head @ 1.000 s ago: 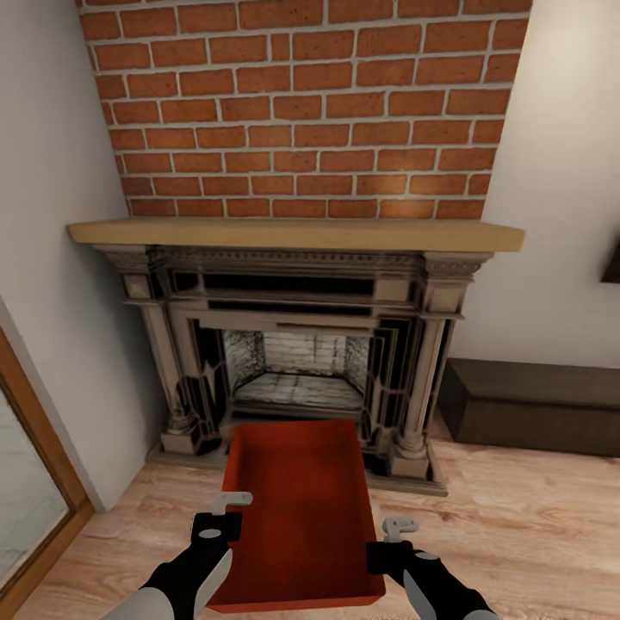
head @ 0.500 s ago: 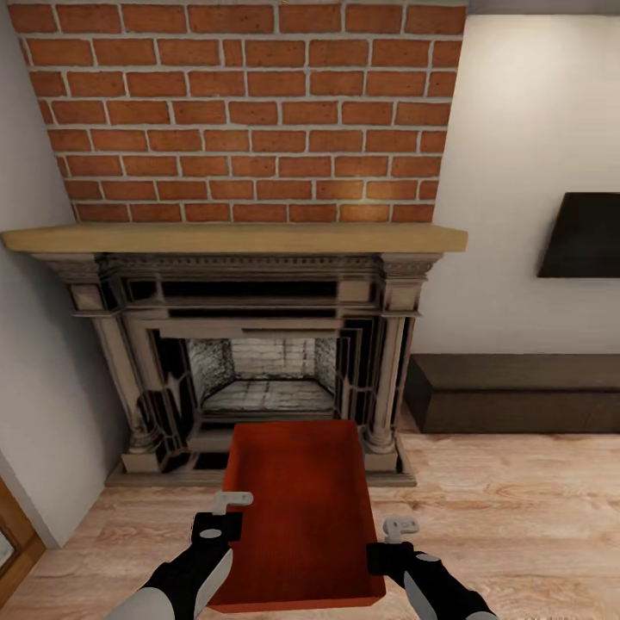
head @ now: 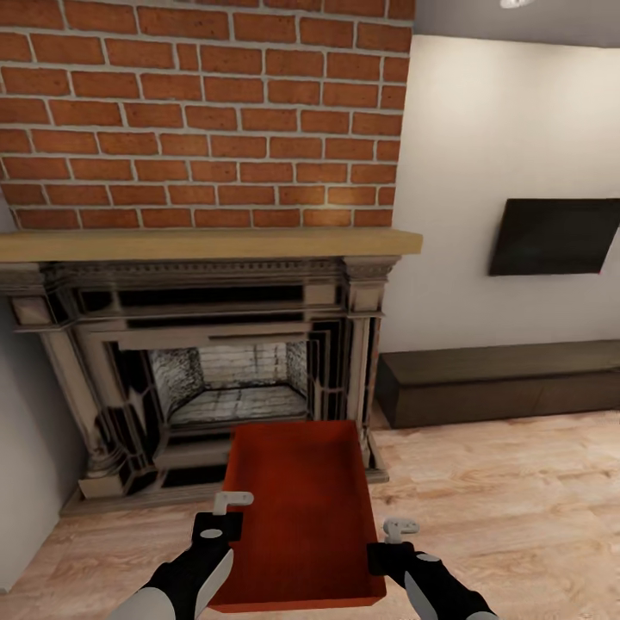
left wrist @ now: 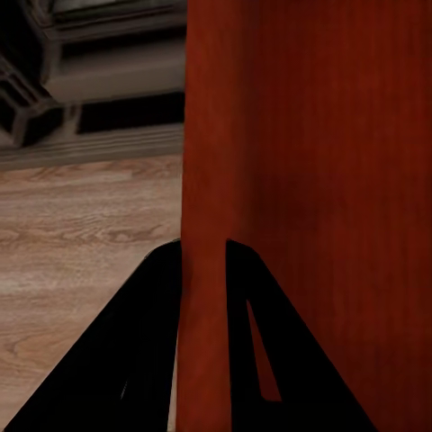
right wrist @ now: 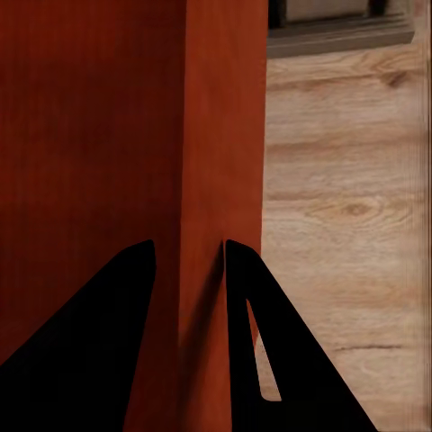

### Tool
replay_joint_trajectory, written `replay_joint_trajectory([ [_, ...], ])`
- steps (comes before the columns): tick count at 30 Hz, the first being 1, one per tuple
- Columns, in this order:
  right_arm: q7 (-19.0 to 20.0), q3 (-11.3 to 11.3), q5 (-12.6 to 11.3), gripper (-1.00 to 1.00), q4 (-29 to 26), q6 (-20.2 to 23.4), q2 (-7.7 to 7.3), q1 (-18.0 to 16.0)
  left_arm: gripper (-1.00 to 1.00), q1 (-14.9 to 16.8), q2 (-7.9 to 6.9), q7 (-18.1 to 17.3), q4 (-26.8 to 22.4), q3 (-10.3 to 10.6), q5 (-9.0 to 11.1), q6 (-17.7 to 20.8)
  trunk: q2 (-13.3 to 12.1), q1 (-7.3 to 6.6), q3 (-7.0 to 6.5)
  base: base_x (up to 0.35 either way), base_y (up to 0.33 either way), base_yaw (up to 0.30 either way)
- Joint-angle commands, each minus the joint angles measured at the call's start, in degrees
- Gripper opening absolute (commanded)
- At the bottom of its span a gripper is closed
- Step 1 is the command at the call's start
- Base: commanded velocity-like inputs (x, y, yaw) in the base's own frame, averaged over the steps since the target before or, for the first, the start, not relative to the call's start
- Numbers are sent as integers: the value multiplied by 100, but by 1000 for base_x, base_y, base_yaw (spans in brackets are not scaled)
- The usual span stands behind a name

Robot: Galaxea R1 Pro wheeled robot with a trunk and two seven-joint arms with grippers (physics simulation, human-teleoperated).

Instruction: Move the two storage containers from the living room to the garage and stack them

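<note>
Left gripper [left wrist: 203,306] sat clamped on the side wall of the storage container [left wrist: 315,180], one dark finger [left wrist: 144,342] outside the wall, the other inside over the orange-red bottom. Wall ran straight up between the fingers. Beside the container, below it, was the light wood-plank floor [left wrist: 81,234]. Farther off, the base of the dark-and-cream fireplace surround [left wrist: 90,81] met those planks. Container interior looked smooth, ribbing too faint to tell.
</note>
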State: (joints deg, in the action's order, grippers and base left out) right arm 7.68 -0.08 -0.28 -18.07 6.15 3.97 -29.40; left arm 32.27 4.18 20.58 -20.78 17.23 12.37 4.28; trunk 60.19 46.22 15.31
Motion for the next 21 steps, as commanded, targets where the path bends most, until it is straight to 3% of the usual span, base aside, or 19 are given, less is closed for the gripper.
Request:
replay_joint_trajectory([
  [1, 76, -98, -368, -100, -30, -176, 8, -5, -100, -2, 22, -1, -6, -18, 240, 29, 5, 0, 1, 0, 0, -243],
  [6, 77, -98, -372, -100, -30, -176, 2, -5, -100, -2, 22, -1, -6, -18, 240, 29, 5, 0, -22, 0, 0, -218],
  [15, 76, -98, -377, -100, -30, -176, 13, -3, -100, -2, 22, -1, -6, -18, 240, 29, 5, 0, 2, 0, 0, -28],
  [21, 76, -98, -377, -100, -30, -176, 13, -3, -100, -2, 22, -1, -6, -18, 240, 29, 5, 0, 50, 0, 0, -135],
])
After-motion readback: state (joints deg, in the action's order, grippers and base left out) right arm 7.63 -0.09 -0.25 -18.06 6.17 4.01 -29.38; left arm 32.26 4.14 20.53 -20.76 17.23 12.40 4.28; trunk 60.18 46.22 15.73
